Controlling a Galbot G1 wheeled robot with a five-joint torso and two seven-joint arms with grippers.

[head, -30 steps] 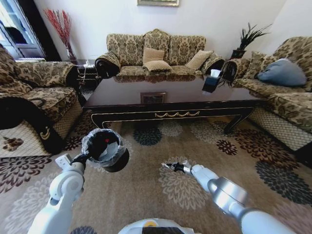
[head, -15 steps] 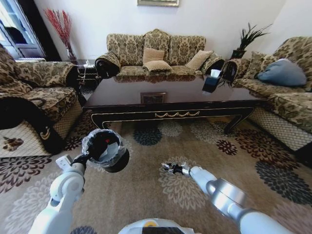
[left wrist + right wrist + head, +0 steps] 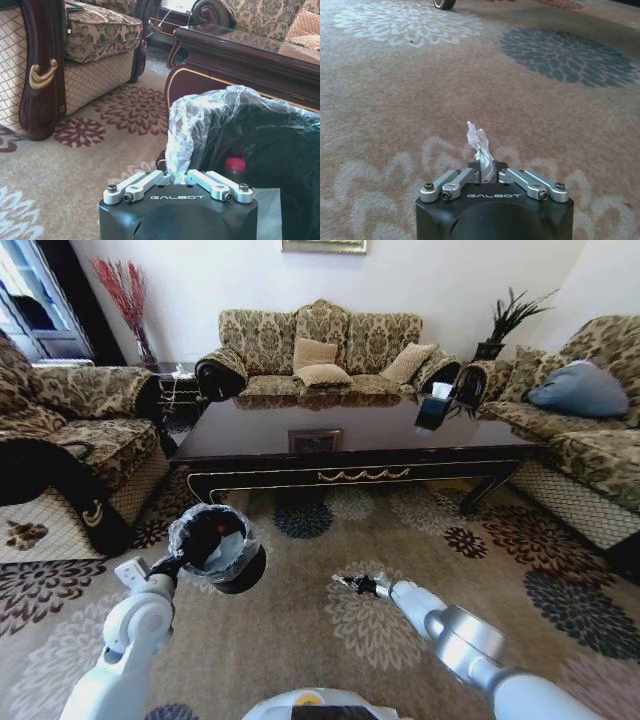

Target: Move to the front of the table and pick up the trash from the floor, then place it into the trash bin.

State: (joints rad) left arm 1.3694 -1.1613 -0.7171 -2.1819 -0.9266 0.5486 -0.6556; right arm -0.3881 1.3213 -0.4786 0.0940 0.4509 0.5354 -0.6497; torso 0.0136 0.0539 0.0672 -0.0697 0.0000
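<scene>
Right tool (image 3: 486, 172) pinches white scrap (image 3: 479, 141)

Both claws (image 3: 182, 562) (image 3: 352, 584) clamped, arms outstretched.

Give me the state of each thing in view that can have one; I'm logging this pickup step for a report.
left gripper: jaws shut on the liner at the trash bin's rim.
trash bin: held up off the carpet, tilted, mouth open, liner folded over rim.
plastic bottle: inside the bin, red cap on.
right gripper: low over the carpet, jaws shut on the white scrap.
white scrap: crumpled, pinched, sticking out past the jaws.
</scene>
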